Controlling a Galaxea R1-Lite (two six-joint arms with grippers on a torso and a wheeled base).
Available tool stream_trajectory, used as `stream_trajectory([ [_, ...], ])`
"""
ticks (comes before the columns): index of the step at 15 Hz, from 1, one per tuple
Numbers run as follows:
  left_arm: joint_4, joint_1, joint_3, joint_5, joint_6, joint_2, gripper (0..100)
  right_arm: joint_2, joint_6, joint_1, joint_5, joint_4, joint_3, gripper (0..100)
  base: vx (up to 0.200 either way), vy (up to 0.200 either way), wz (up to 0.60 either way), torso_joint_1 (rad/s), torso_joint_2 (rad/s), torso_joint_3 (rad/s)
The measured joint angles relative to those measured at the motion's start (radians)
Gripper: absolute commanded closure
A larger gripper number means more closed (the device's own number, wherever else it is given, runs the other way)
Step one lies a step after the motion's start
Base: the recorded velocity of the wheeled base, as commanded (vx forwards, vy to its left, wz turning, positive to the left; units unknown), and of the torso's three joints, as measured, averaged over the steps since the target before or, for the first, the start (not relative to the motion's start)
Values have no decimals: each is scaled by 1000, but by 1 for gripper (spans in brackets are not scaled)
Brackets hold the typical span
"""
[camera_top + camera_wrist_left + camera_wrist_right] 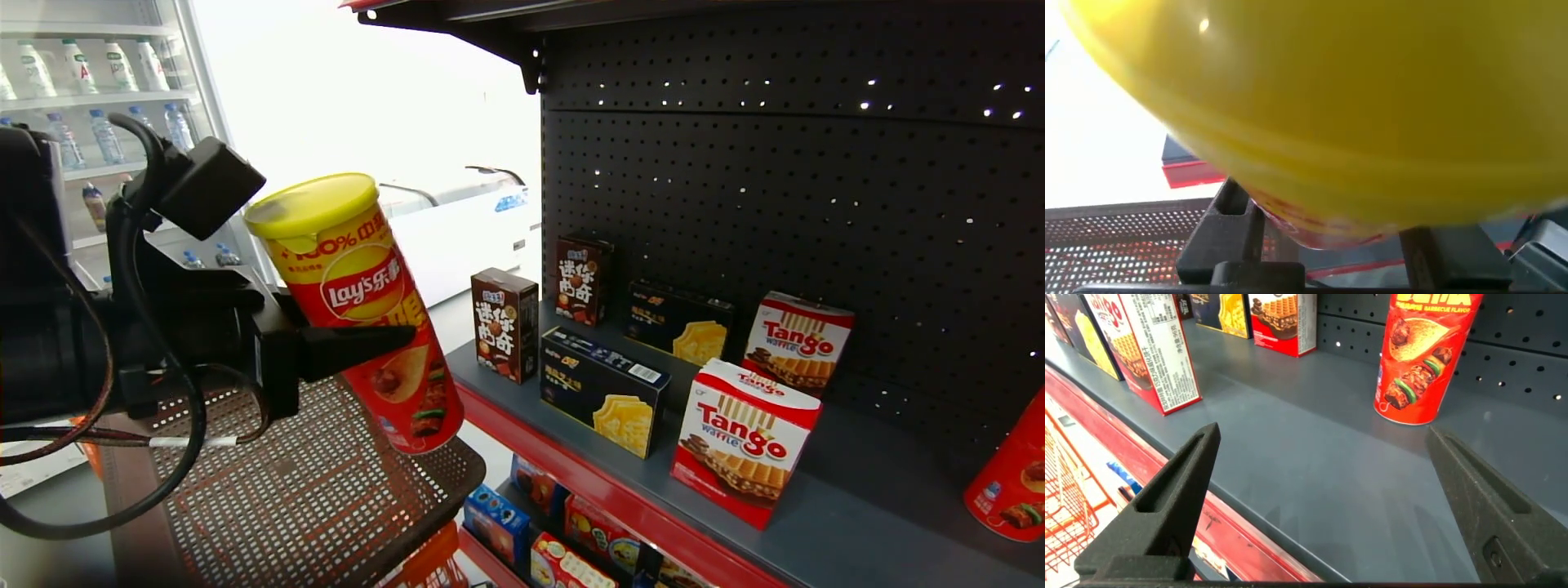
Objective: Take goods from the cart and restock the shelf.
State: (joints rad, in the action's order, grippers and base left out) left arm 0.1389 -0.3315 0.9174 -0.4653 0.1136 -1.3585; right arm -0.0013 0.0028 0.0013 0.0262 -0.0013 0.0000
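Holding item: left gripper (369,343), fingers clamped on the can (359,286) at mid-body.

- Can: red tube with a yellow lid (1331,98), tilted with the lid toward the robot and the base toward the shelf (857,506). It is off any surface, above the far corner of the cart (310,498), just short of the shelf's red front edge. In the left wrist view one black finger (1221,237) shows on each side of the tube under the lid, with the cart mesh beneath.
- Right gripper (1323,441): fingers spread wide, nothing between them, above bare grey shelf board near the front edge.
- Second can (1417,359): same red kind, upright on the shelf against the pegboard back, beyond the right gripper.
- Front brown box (504,323), rear brown box (583,279): upright at the shelf's left end, one behind the other.
- Front dark box (602,390), rear dark box (679,320): next along to the right, standing on their long sides.
- Front wafer box (741,441), rear wafer box (798,339): red and white, upright, between the dark boxes and the second can.
- Lower tier: blue and red packs (498,523) under the red edge.
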Motion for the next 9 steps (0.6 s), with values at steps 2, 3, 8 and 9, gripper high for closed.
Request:
stream_trajectory([
  [2,0,-3,-11,-21,9,-1,100,0,0,0,0,0,0,0,0,0,0,0,0,0],
  [3,0,-3,-11,-35,9,-2,100,0,0,-1,0,0,0,0,0,0,0,0,0,0],
  [8,-39,-6,60,-53,7,-21,100,0,-1,0,0,0,0,0,0,0,0,0,0,0],
  [9,-64,-12,75,-55,7,-26,100,0,-1,0,0,0,0,0,0,0,0,0,0,0],
])
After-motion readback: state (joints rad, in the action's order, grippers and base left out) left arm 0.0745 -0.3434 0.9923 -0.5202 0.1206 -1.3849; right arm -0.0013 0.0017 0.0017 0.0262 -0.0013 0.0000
